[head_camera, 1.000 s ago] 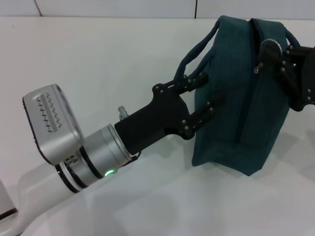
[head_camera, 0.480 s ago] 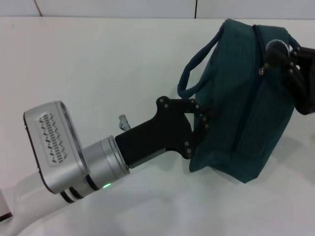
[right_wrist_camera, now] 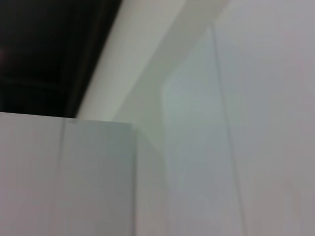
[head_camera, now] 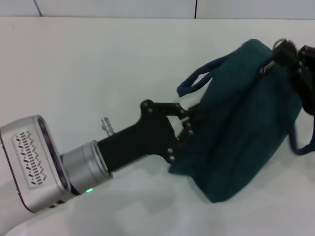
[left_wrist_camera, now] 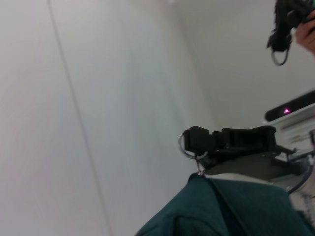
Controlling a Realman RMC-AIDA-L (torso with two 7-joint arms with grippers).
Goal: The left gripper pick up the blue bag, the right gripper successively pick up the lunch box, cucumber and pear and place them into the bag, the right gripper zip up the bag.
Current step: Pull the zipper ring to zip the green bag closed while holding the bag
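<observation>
Zipping appears the step in hand: right gripper (head_camera: pixel 288 51), at two o'clock on the table (head_camera: pixel 98 73), pinches the ring pull (head_camera: pixel 276 46) of the bag (head_camera: pixel 246 123), left gripper (head_camera: pixel 189 129) clamping its nine o'clock side; next, judged, draw the pull along steadily.

No writing, label, brand, number or sign could be read anywhere in these views.
</observation>
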